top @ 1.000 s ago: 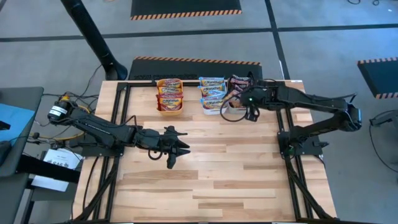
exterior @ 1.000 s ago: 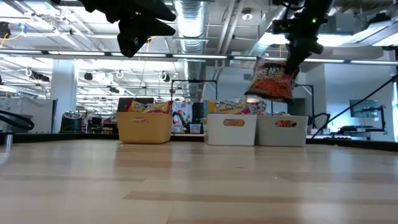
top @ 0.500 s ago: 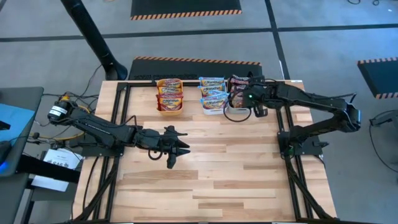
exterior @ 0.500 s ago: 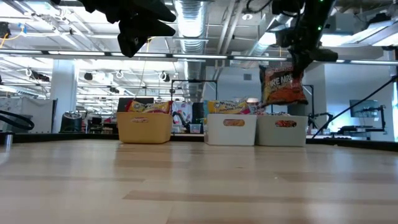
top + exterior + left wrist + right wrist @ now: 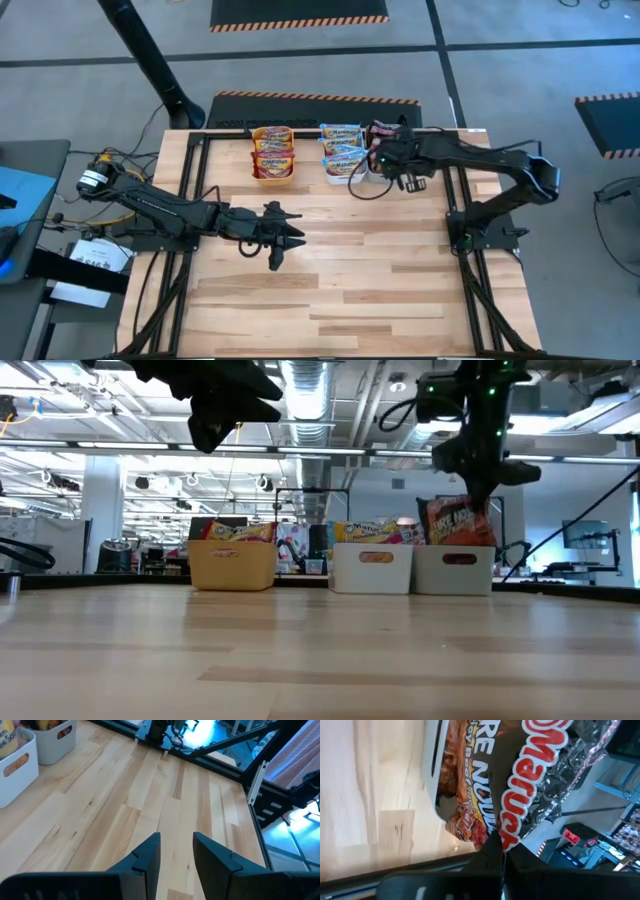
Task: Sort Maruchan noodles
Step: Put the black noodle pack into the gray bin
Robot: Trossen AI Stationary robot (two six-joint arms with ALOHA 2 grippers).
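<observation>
Nearly done, by the look of it: the bench [image 5: 340,270] carries no loose packets, only three bins in a row along its far edge. The orange bin [image 5: 273,170] holds orange-yellow noodles [image 5: 272,148], the middle white bin [image 5: 341,172] holds light blue-pink ones [image 5: 341,150], and the white bin [image 5: 454,569], nearest the far right corner, already has dark packets in it.

The right gripper [image 5: 392,160] hangs over that white bin with its fingers pressed together on the top edge of a dark maroon-red Maruchan packet [image 5: 458,523]. In the low view the packet's lower part dips behind the bin's rim, so it seems partly inside (whether it touches the packets below I cannot tell).

The left gripper [image 5: 283,240] waits above the middle of the bench, left of centre, fingers a little apart and holding nothing.

What seems left is letting this last packet go into the right-hand white bin.
</observation>
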